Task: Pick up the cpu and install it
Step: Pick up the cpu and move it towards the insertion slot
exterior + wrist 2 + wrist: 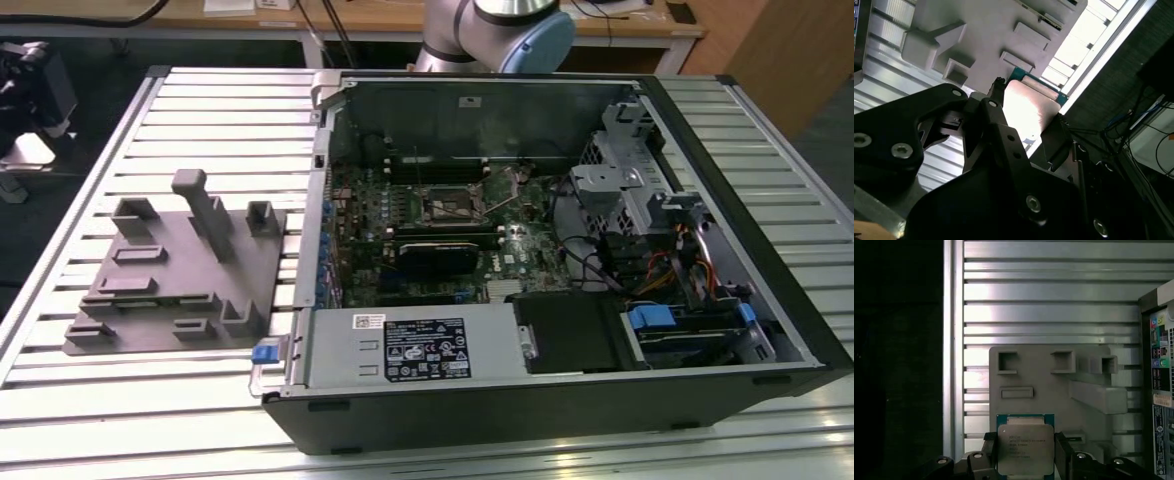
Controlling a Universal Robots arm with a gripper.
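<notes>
The cpu [1025, 447] in the claw's [1025, 459] pinch, flat between both fingers [1062, 457].

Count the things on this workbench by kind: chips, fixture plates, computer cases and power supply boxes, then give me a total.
cpu: 1
grey fixture plate: 1
computer case: 1
power supply box: 1
Total: 4

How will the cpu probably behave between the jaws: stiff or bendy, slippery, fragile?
Probably stiff: the cpu is a flat square with a metal top and shows no bend between the jaws. Likely slippery, as that top gleams smooth in the second wrist view. Its thin green rim may be fragile if squeezed hard.
</notes>
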